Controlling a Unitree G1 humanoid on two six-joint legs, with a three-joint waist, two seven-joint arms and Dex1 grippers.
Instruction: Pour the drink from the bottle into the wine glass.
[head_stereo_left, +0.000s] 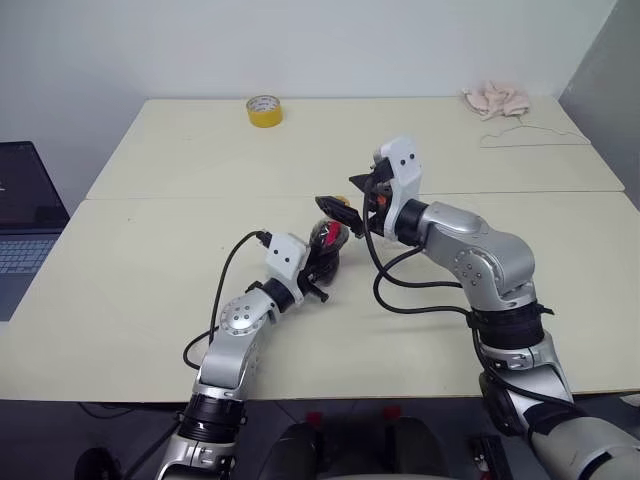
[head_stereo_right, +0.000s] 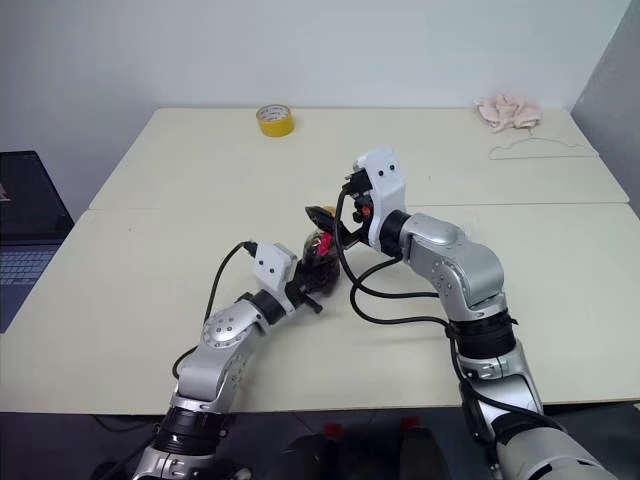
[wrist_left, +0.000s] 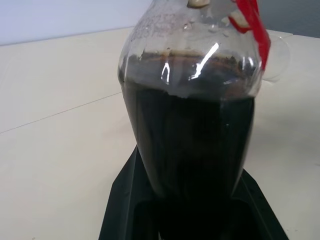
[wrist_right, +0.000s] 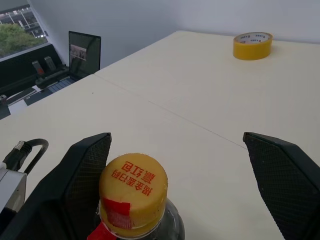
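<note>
I hold the nearly full, thin-walled bottle (wrist_left: 192, 115) pinched in my left gripper (head_stereo_left: 318, 262), so I grip lightly, while my spread right gripper (wrist_right: 180, 165) brackets its cap (wrist_right: 133, 192).

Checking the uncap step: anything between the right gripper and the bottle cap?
Nothing visible. The right gripper is open, its fingers flanking the yellow cap with bare table behind. The left gripper is shut on the bottle lower down, clear of the cap.
</note>
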